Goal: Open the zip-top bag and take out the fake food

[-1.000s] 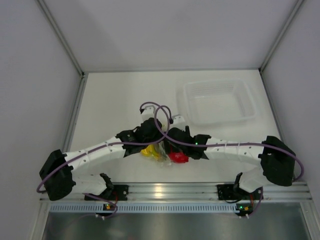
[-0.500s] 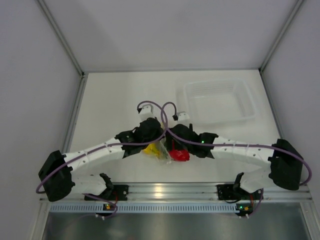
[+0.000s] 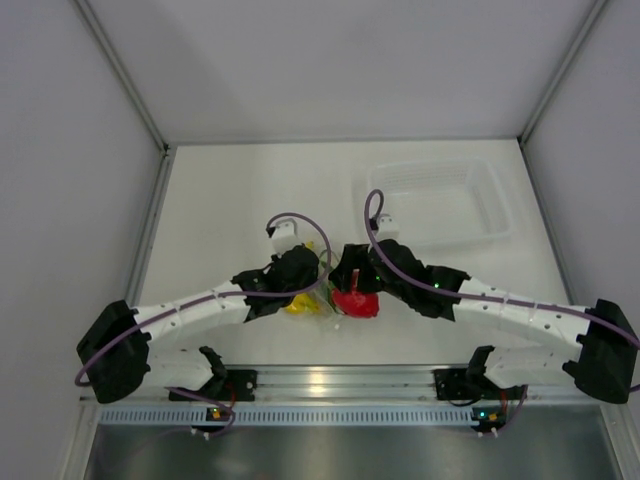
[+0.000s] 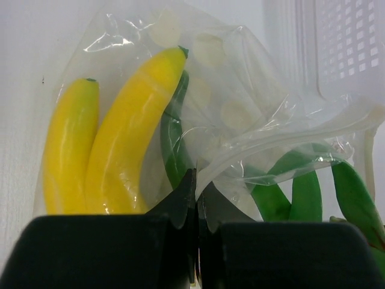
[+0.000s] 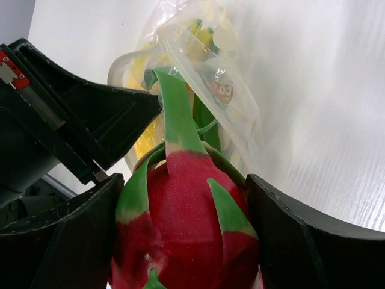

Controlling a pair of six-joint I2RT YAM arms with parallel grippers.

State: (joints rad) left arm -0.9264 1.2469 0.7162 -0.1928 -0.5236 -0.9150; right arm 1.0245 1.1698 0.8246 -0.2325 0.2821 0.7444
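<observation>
The clear zip-top bag point(image 4: 228, 102) lies on the table between the arms, its mouth pulled open; it also shows in the right wrist view point(image 5: 222, 84). Yellow bananas point(image 4: 114, 144) and a green piece point(image 4: 173, 144) are inside it. My left gripper point(image 4: 197, 180) is shut on the bag's edge. My right gripper point(image 5: 186, 223) is shut on the red fruit with green leaves point(image 5: 186, 229), which is at the bag's mouth, its leaf tip still reaching into the opening. From above, the red fruit point(image 3: 354, 302) sits right of the bananas point(image 3: 300, 303).
A rigid clear plastic tray point(image 3: 437, 205) stands at the back right of the white table, its mesh wall at the top right of the left wrist view point(image 4: 349, 42). Grey walls close in the table on three sides.
The right gripper has risen with the red fruit, the left barely moving. The bag mouth is stretched wider.
</observation>
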